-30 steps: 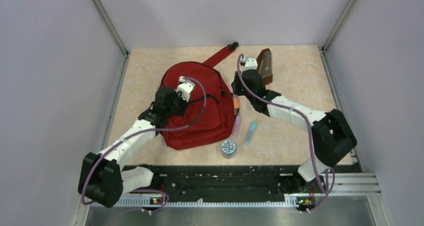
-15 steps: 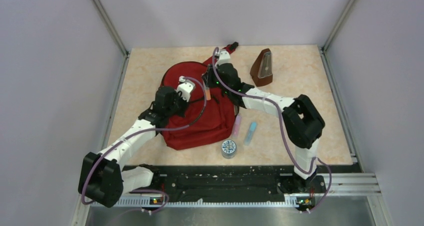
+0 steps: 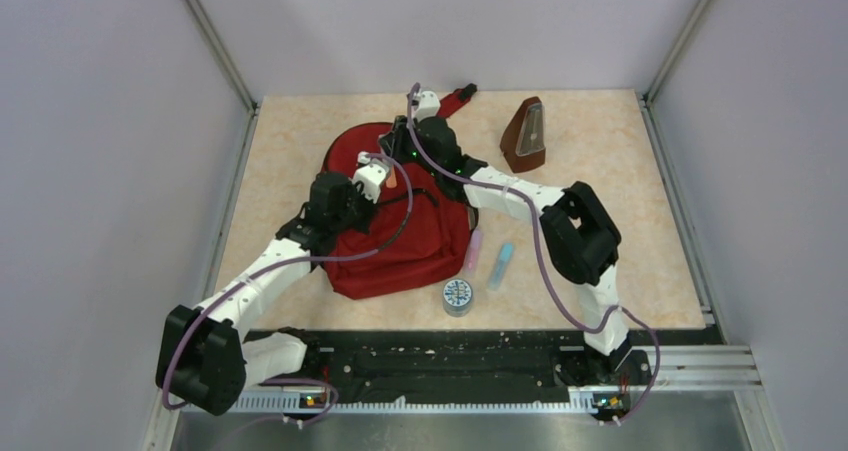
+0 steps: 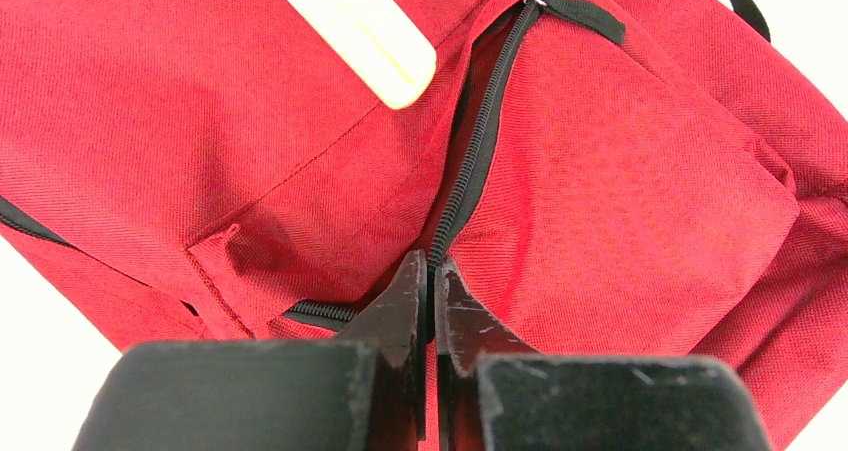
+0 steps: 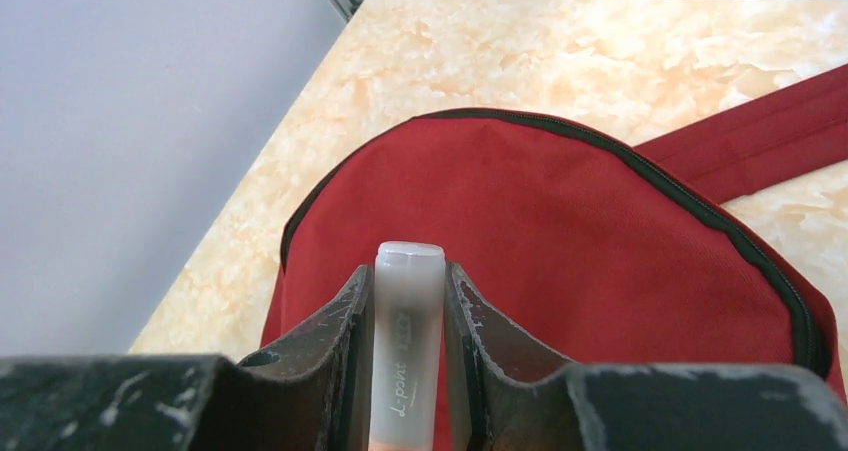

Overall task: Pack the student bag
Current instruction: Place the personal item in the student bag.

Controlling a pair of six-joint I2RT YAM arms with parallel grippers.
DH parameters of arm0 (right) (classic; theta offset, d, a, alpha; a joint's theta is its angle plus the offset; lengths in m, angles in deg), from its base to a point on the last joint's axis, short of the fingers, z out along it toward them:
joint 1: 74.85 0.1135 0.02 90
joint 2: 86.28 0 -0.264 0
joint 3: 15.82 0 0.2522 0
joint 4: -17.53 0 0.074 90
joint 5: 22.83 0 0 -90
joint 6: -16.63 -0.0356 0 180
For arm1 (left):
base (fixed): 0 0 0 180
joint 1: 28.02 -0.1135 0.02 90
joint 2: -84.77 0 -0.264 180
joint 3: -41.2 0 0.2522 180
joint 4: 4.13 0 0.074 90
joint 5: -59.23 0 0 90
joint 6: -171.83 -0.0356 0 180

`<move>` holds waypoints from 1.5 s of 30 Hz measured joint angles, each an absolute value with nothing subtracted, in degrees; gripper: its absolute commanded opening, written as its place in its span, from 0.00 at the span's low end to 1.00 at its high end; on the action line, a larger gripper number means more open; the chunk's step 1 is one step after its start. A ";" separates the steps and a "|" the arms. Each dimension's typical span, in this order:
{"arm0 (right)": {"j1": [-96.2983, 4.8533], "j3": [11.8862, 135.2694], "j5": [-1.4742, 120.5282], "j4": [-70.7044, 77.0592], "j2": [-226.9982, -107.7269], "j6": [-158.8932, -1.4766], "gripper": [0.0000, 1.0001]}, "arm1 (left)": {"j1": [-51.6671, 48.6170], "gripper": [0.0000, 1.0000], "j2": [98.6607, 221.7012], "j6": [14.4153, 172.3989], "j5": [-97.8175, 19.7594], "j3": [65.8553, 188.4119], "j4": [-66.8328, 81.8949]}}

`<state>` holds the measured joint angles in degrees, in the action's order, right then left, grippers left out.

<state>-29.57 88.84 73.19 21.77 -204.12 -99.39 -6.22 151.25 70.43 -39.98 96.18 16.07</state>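
The student bag (image 3: pixel 405 246) lies flat on the left half of the table, red with black zippers. My left gripper (image 3: pixel 383 189) rests on its front; the left wrist view shows it (image 4: pixel 431 271) shut on the black zipper (image 4: pixel 480 141) of the bag (image 4: pixel 620 171). My right gripper (image 3: pixel 400 163) hovers over the bag's upper part (image 5: pixel 600 231). It (image 5: pixel 410 281) is shut on a marker (image 5: pixel 408 311) with a frosted cap and an orange body (image 3: pixel 392 181). The marker's pale end (image 4: pixel 360 31) shows above the right fingers.
A brown metronome (image 3: pixel 527 134) stands at the back right. A pink tube (image 3: pixel 473 252), a blue tube (image 3: pixel 501 265) and a round tin (image 3: pixel 457 296) lie right of the bag. A red strap (image 3: pixel 445 109) trails toward the back wall. Side walls flank the table.
My right arm has swung left from beside the metronome to above the bag, carrying the marker. The left arm and the bag have stayed put.
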 measured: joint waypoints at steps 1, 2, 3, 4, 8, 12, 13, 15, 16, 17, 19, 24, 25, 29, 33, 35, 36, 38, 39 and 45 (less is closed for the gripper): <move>-29.57 89.45 73.01 21.75 -204.58 -99.43 0.00 | -6.22 0.00 151.23 70.45 -39.98 96.18 16.07; -29.57 89.93 72.88 21.64 -205.02 -99.46 0.00 | -6.22 0.00 151.25 70.49 -39.98 96.18 16.07; -29.57 90.02 72.64 21.73 -205.28 -99.48 0.00 | -6.22 0.00 151.23 70.60 -39.96 96.18 16.07; -29.53 89.99 72.42 21.51 -205.43 -99.48 0.00 | -6.22 0.00 151.23 70.65 -39.94 96.18 16.05; -29.29 89.01 70.54 21.05 -206.09 -99.50 0.00 | -6.22 0.00 150.92 71.24 -39.30 96.18 15.68; -28.76 85.71 67.77 20.96 -206.07 -99.35 0.00 | -6.22 0.00 149.68 71.87 -37.64 96.18 14.87; -28.57 84.57 67.05 20.92 -206.07 -99.19 0.00 | -6.22 0.00 149.37 72.07 -37.20 96.18 14.43; -28.22 82.23 65.47 20.74 -206.07 -98.89 0.00 | -6.22 0.00 149.20 72.37 -36.46 96.18 13.62; -28.09 81.14 64.58 20.59 -206.07 -98.74 0.00 | -6.22 0.00 149.18 72.61 -35.92 96.18 13.36; -28.00 80.20 63.55 20.46 -206.05 -98.49 0.00 | -6.22 0.00 149.18 72.79 -35.67 96.18 13.30; -27.98 78.85 61.56 20.31 -205.85 -97.97 0.00 | -6.20 0.00 149.18 73.07 -34.91 96.18 13.38; -28.04 77.10 57.21 18.14 -203.10 -94.89 0.00 | -6.16 0.00 149.18 73.60 -33.64 96.18 13.49; -28.04 77.10 56.23 17.18 -202.51 -93.88 0.00 | -6.16 0.00 149.18 73.66 -33.45 96.18 13.49; -28.04 77.14 53.34 13.93 -201.15 -91.09 0.06 | -6.16 0.00 149.18 73.93 -33.27 96.18 13.58; -28.11 77.14 51.84 11.85 -200.10 -89.62 0.34 | -6.16 0.00 149.18 74.08 -33.25 96.18 13.89; -28.11 77.14 51.57 10.97 -199.40 -89.36 0.43 | -6.16 0.00 149.18 74.10 -33.25 96.18 13.89; -28.11 77.14 51.62 10.54 -198.92 -88.94 0.47 | -6.16 0.00 149.18 74.10 -33.23 96.18 13.89; -28.13 77.14 51.90 9.82 -198.05 -88.64 0.54 | -6.16 0.00 149.18 74.17 -33.05 96.18 13.89; -28.13 77.12 52.43 9.55 -197.61 -88.53 0.57 | -6.16 0.00 149.18 74.19 -33.01 96.18 13.84; -28.11 73.32 57.37 9.79 -190.48 -89.05 0.68 | -6.18 0.00 148.96 74.19 -32.83 95.78 12.29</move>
